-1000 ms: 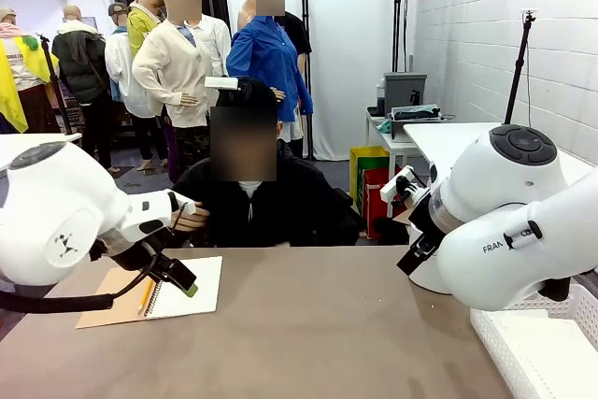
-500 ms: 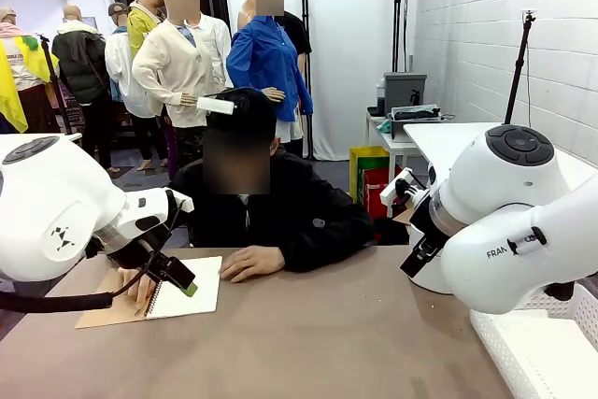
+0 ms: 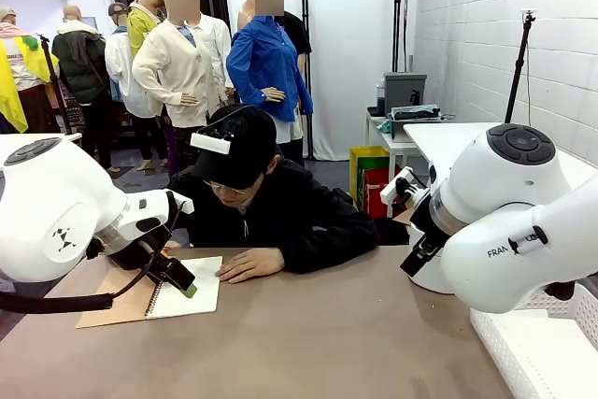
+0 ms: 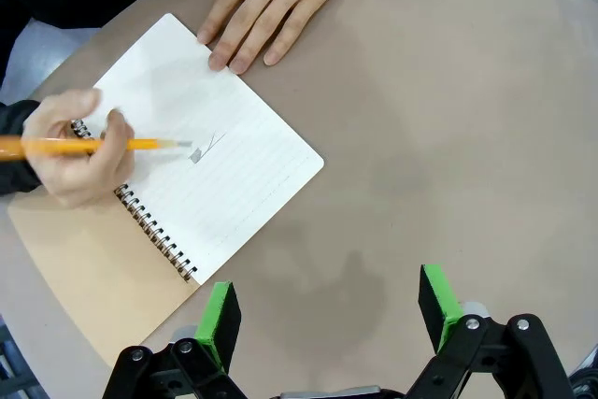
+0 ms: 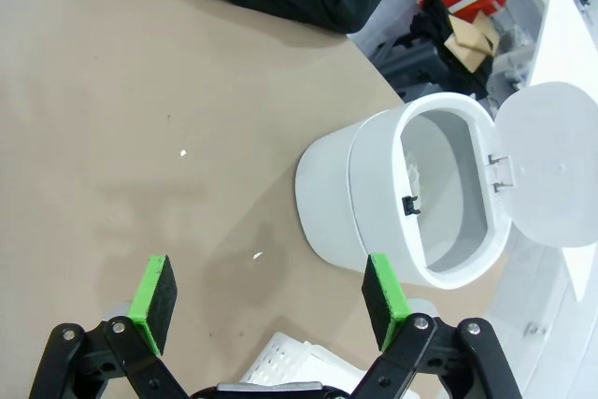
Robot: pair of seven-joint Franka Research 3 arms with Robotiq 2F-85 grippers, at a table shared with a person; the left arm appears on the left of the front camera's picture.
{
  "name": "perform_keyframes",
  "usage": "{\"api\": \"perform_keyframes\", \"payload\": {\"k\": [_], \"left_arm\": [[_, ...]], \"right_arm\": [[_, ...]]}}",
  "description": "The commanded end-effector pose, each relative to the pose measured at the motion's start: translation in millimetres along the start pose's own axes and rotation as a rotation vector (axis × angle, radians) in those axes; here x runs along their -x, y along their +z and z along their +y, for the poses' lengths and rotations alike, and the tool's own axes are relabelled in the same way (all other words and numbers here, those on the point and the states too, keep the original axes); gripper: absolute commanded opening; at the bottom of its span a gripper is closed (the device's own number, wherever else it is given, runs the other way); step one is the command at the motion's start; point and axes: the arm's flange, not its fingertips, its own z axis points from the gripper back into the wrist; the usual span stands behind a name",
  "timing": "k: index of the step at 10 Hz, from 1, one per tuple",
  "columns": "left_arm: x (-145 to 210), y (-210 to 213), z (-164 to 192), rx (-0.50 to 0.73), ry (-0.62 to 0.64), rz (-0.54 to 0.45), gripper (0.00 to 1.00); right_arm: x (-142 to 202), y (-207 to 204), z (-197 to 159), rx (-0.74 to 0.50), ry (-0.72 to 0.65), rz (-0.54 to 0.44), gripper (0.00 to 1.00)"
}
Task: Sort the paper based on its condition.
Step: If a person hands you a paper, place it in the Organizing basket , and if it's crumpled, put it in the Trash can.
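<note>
Person has now bent over notebook (image 4: 84, 268): one hand (image 4: 75, 156) marks the page (image 4: 243, 175) with pencil (image 4: 149, 145), other hand (image 4: 266, 2) lies flat on the page's far corner. So the paper is still that bound page, nothing loose to sort yet. Left gripper (image 4: 327, 287) hangs just beside notebook, fingers wide apart, empty. Right gripper (image 5: 269, 273) is well right of notebook by an open bin (image 5: 374, 184), fingers spread, empty. Readable: only "FRAN…" on right arm (image 3: 523, 249); mark on the page is illegible
</note>
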Motion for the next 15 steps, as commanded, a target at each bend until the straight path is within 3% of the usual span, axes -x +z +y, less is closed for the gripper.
{"api": "perform_keyframes", "payload": {"k": [1, 4, 8, 15], "left_arm": [[0, 7, 0, 0.079, -0.001, 0.025, 1.0], [-1, 25, 5, 0.187, -0.025, 0.086, 1.0], [10, 81, 9, 0.296, -0.108, 0.042, 1.0], [25, 194, 29, 0.056, -0.13, -0.185, 1.0]], "right_arm": [[-5, 2, 3, -0.056, 0.012, 0.009, 1.0], [-24, 2, 10, -0.233, 0.01, 0.03, 1.0], [-54, 41, 25, -0.388, 0.041, -0.032, 1.0], [-94, 149, 14, -0.403, 0.097, -0.205, 1.0]]}}
